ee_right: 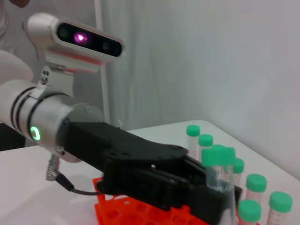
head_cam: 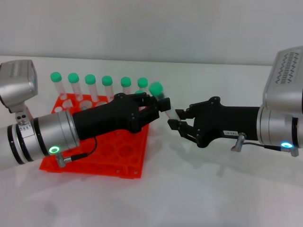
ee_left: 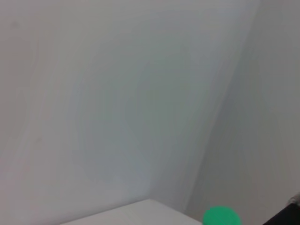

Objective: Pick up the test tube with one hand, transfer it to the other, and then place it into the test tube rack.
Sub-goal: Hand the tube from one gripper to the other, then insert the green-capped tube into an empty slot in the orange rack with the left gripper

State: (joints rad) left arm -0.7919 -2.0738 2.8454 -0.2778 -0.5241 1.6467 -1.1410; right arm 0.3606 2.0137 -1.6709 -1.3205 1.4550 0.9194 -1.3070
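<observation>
Test tube (head_cam: 160, 97) is held tilted in the air over the 3 o'clock edge of the test tube rack (head_cam: 102, 156), green cap up, tapered tip pointing down toward 4 o'clock. Left gripper (head_cam: 154, 108), green-lit arm, has its fingers clamped around the tube's middle; clear body mostly hidden behind black fingers, only the cap and a bit of the lower end show. In the right wrist view the same tube (ee_right: 220, 173) sits in the left gripper (ee_right: 206, 187), cap sticking up above the fingers.

Right gripper (head_cam: 175, 120), blue-lit arm, is at 3 o'clock of the tube, tips at the tube's lower end; contact can't be told.

Rack lies on the white table (head_cam: 213, 189), partly covered by the left forearm. Row of capped tubes (head_cam: 90, 85) stands along its 12 o'clock side; the ones nearest the held tube are partly hidden by the gripper.

Left wrist view: mostly blank wall, one green cap (ee_left: 221, 217) cut off at the frame edge, its tube unseen.
</observation>
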